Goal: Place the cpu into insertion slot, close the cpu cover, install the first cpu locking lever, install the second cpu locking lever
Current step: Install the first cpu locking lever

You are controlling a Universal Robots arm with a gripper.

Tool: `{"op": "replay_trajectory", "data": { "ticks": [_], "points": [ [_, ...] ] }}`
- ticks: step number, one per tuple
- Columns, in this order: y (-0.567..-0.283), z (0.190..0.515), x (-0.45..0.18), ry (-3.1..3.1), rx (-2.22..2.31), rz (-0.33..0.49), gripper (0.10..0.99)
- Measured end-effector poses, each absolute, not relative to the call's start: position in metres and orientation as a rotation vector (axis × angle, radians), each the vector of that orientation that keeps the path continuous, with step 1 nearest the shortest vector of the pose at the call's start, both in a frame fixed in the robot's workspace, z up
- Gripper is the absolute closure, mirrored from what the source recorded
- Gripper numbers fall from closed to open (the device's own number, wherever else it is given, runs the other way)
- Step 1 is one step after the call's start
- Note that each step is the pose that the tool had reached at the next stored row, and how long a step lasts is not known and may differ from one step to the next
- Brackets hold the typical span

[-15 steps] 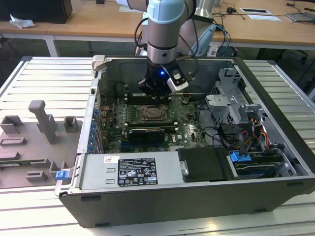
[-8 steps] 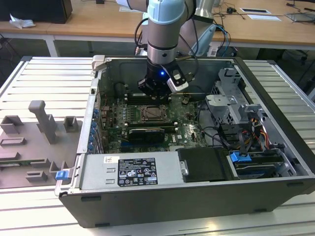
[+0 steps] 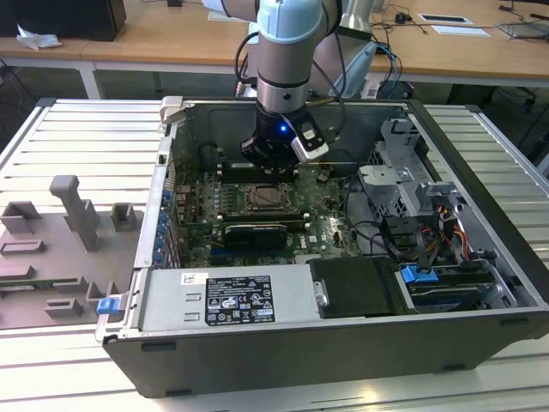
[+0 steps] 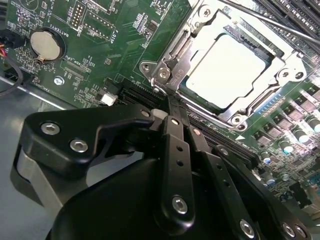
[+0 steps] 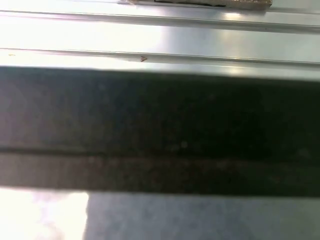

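- Pale silvery-grey square cpu (image 4: 231, 70): seated flat in the insertion slot, upper right of the second wrist view; placement is judged done
- Thin silvery metal cpu cover (image 4: 285, 66): a frame plate lying down around the chip, its cut-out leaving the metal top bare; judged closed over the socket, though full seating cannot be confirmed
- Square dark insertion slot with silvery rim (image 3: 268, 199): seen at the centre of the exterior view on the green circuit board (image 4: 95, 45), just below the arm's tool
- Black two-finger gripper (image 4: 170, 102): fingers drawn together with no visible gap, tips at the lower left corner of the socket frame in the second wrist view; nothing is seen held between them; the tips seem set against a thin dark bar at the frame's edge, possibly a locking lever, which would explain the low, close approach
- Grey open computer case (image 3: 480, 154): laid on its side so the board faces up for access from above
- Hard to make out: the levers' latched or unlatched state; actual contact between tips and frame
- First wrist view: blurred pale and dark bands, content not identifiable
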State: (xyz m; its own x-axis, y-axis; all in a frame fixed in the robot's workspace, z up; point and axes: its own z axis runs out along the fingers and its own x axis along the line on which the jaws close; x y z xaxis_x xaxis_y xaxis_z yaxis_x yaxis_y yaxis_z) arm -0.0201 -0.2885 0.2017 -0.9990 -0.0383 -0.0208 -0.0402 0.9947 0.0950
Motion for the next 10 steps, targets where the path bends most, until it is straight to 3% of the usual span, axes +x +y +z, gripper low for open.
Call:
{"op": "replay_trajectory", "data": {
  "ticks": [10],
  "points": [
    [-0.289,0.216,-0.02,3.118,-0.061,0.152,0.98]
  ]
}}
